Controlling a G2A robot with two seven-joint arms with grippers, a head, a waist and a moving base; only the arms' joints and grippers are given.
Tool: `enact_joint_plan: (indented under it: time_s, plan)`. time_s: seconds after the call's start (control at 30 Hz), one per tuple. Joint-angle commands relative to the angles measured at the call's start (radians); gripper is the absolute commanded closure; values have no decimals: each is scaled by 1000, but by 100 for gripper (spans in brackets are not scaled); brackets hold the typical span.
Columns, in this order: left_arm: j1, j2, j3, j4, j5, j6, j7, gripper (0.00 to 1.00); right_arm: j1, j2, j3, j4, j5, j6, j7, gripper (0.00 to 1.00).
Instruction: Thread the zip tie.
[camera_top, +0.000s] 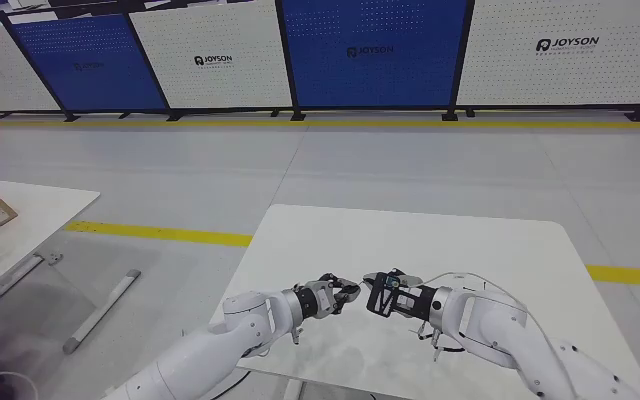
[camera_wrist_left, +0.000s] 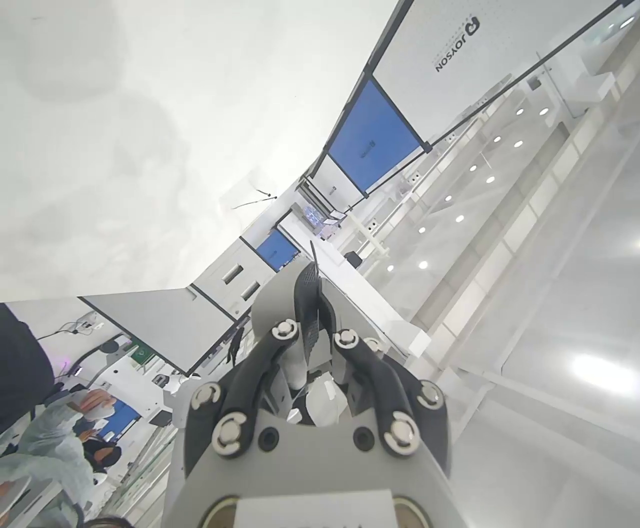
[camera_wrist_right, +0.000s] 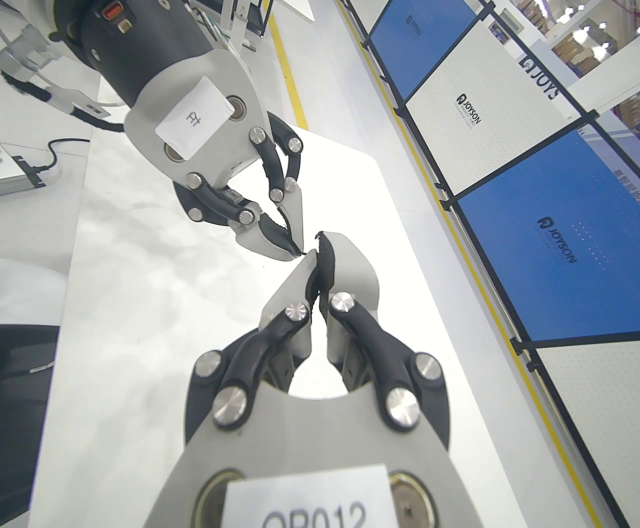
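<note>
Black thin plastic zip tie (camera_wrist_left: 314, 257), gripped between two tools over a white rectangular counter (camera_top: 480, 250).

Left tool (camera_top: 344, 293): grey metal fingers on black linkages, fitted with black pads, clenched on the zip tie. In the left wrist view the tie appears as a narrow dark strip pinched between the pads (camera_wrist_left: 306, 287), its free end projecting just past the fingertips.

Right tool (camera_top: 374, 290): of the same build, likewise clenched on the tie. In the right wrist view its fingers (camera_wrist_right: 292, 290) meet at the tips, and a short black end of the tie shows just beyond them.

The two tools face each other tip to tip, their fingertips just beside one another; whether they touch cannot be told. The portion of the tie between them is too small to make out from above.

Position: both tools lie over the near half of the counter, closer to its left edge than to its right edge, and well apart from the far edge. The left arm enters across the near left corner; the right arm enters from the near right. A thin white cable (camera_top: 470, 279) loops beside the right arm's wrist.

Surroundings: grey floor (camera_top: 400, 160) with a yellow line (camera_top: 160, 234) passing behind the counter; a row of blue and white perforated panels (camera_top: 370, 50) in black frames along the far side of the floor; a corner of a second white table (camera_top: 45, 205) off the counter's left edge.
</note>
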Motion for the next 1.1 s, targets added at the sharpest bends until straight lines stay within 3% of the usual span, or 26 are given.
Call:
enact_joint_plan:
  time_s: [0.0,0.1,0.13,0.17,0.23,0.27,0.4,0.53,0.67,0.83,1.07]
  plan:
    - [-1,1,1,0,1,0,-1,100,0,0,0,0,0,0,0,100]
    - [-2,2,3,-2,8,0,0,100,-16,-3,9,1,8,0,17,100]
    - [-2,3,3,-4,13,0,1,100,-19,-4,10,-1,13,0,25,90]
    - [0,3,3,-5,14,0,1,100,-20,-5,10,-4,18,0,31,53]
    - [2,4,2,-8,20,0,3,100,-22,-5,13,-5,29,0,29,4]
    - [2,4,1,-8,24,0,5,100,-24,-4,17,-4,34,0,22,0]
    - [3,2,-11,-5,66,-19,32,100,-38,12,42,-8,59,0,-13,0]
    - [9,-4,-6,-11,176,-78,84,100,-62,48,76,-20,104,0,-68,0]
    - [22,-9,7,-26,311,-137,125,100,-92,85,113,-25,227,0,-96,0]
    - [50,-17,25,-33,461,-215,167,100,-77,117,75,-22,464,0,-52,0]
    - [50,-17,25,-33,461,-215,167,100,-72,118,71,-19,479,0,-41,0]
